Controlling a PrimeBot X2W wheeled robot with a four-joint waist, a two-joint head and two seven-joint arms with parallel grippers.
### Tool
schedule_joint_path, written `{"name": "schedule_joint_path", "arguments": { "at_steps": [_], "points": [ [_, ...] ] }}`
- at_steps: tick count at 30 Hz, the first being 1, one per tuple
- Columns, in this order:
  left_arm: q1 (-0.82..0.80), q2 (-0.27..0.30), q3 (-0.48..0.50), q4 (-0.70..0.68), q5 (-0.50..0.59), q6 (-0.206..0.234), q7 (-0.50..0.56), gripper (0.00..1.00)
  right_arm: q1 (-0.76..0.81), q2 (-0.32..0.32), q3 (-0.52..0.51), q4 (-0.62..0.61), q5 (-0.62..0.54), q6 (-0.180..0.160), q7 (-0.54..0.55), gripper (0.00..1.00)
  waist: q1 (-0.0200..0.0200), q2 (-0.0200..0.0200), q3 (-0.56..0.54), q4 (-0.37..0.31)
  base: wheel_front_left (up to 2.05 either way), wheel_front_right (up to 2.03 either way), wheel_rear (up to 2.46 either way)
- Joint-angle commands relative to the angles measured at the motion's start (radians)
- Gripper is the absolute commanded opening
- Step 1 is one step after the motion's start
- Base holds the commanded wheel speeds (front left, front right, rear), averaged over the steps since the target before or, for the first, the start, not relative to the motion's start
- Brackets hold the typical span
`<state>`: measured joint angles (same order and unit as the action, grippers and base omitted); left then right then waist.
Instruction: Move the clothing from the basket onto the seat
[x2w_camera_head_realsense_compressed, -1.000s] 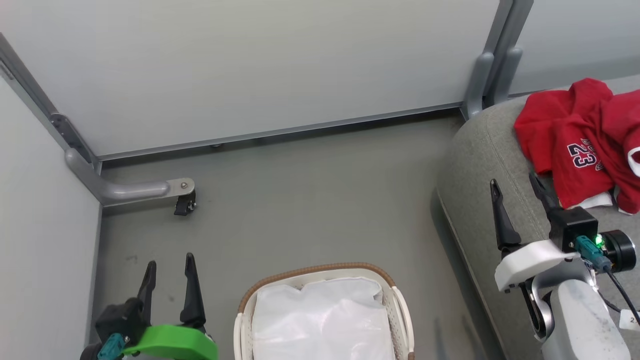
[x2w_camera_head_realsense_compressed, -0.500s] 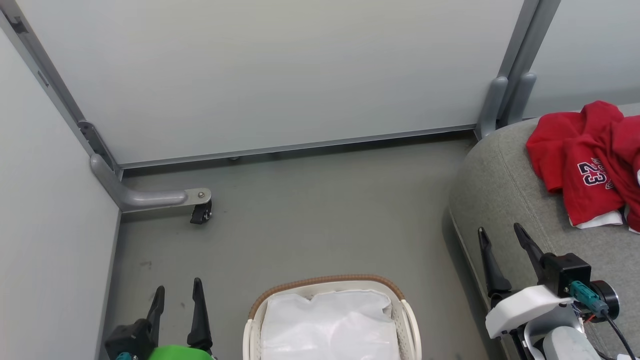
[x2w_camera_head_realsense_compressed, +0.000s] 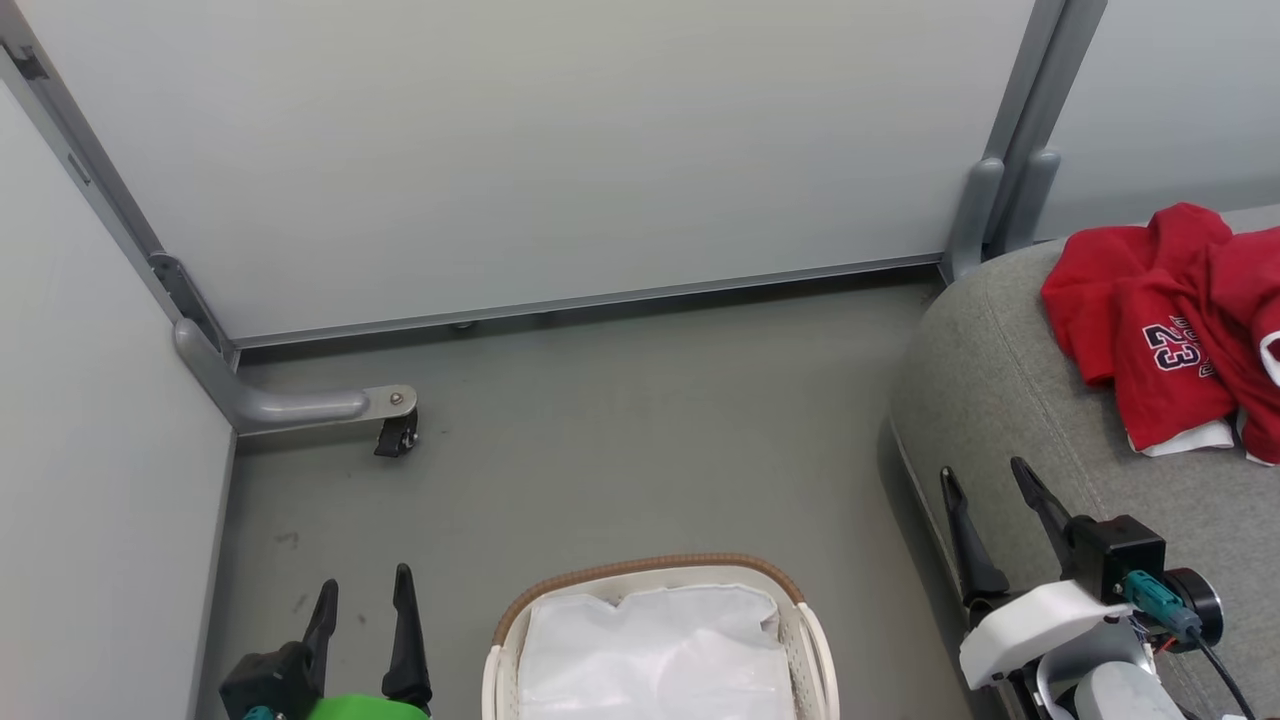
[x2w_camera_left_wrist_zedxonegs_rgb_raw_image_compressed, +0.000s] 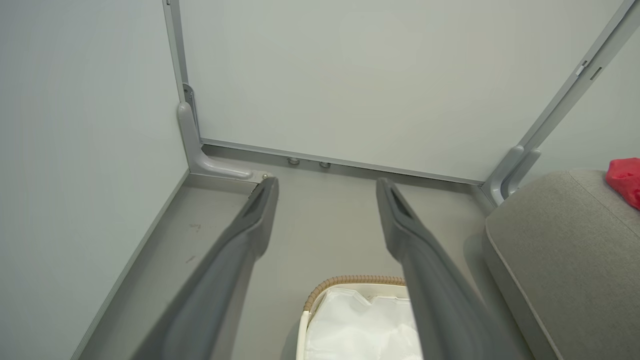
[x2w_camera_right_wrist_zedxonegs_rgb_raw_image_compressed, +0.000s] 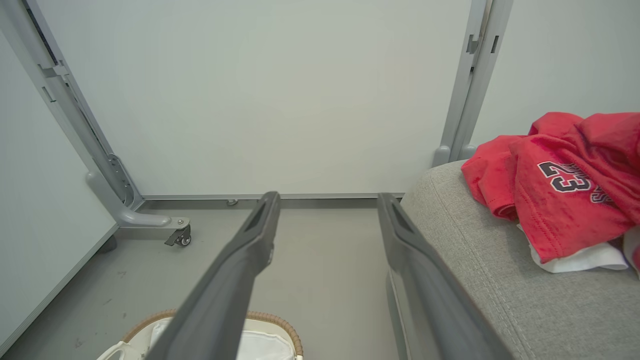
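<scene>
Red clothing (x2w_camera_head_realsense_compressed: 1170, 330), soft, light and floppy by the look of it, lies bunched on the grey seat (x2w_camera_head_realsense_compressed: 1000, 380) at far right; I'd pinch a raised fold. In the near basket (x2w_camera_head_realsense_compressed: 640, 572) I see white liner (x2w_camera_head_realsense_compressed: 650, 650). My left pincer (x2w_camera_head_realsense_compressed: 365, 580) and right pincer (x2w_camera_head_realsense_compressed: 982, 472) hang open, empty.

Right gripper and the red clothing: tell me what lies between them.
Only the bare grey sofa lies between the right gripper and the clothing, as the head view shows.
</scene>
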<state>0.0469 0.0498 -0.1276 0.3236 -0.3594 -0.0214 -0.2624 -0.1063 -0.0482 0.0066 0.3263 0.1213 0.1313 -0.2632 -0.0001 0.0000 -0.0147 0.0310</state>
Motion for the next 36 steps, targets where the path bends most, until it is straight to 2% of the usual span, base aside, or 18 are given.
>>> {"name": "schedule_joint_path", "arguments": {
  "at_steps": [1,4,5,9,36],
  "points": [
    [-0.013,0.002,0.001,0.000,0.005,0.000,-0.003,1.00,0.017,-0.004,0.000,0.002,-0.006,-0.001,-0.002,1.00,0.0001,0.0000,-0.001,0.001,0.00,0.00,0.00],
    [-0.010,0.002,0.002,-0.007,-0.015,-0.007,-0.003,1.00,0.017,-0.005,0.003,0.003,-0.002,-0.001,-0.002,1.00,0.0001,0.0000,-0.004,0.003,0.00,0.00,0.00],
    [0.000,0.000,0.000,-0.006,-0.014,-0.005,0.000,0.00,0.007,0.000,0.004,0.002,0.001,0.000,0.000,0.00,0.0001,0.0000,-0.004,0.003,0.00,0.00,0.00],
    [0.004,-0.001,-0.001,0.023,-0.022,-0.006,0.008,0.00,0.020,0.007,0.002,0.031,0.011,0.000,0.006,0.00,0.0001,0.0000,-0.005,0.003,0.00,0.00,0.00],
    [-0.053,0.000,0.080,-0.012,-0.427,-0.041,0.130,0.00,0.011,0.003,-0.038,-0.009,0.499,0.000,0.128,0.00,0.0001,0.0000,0.000,-0.004,0.00,0.00,0.00]
  ]
}}
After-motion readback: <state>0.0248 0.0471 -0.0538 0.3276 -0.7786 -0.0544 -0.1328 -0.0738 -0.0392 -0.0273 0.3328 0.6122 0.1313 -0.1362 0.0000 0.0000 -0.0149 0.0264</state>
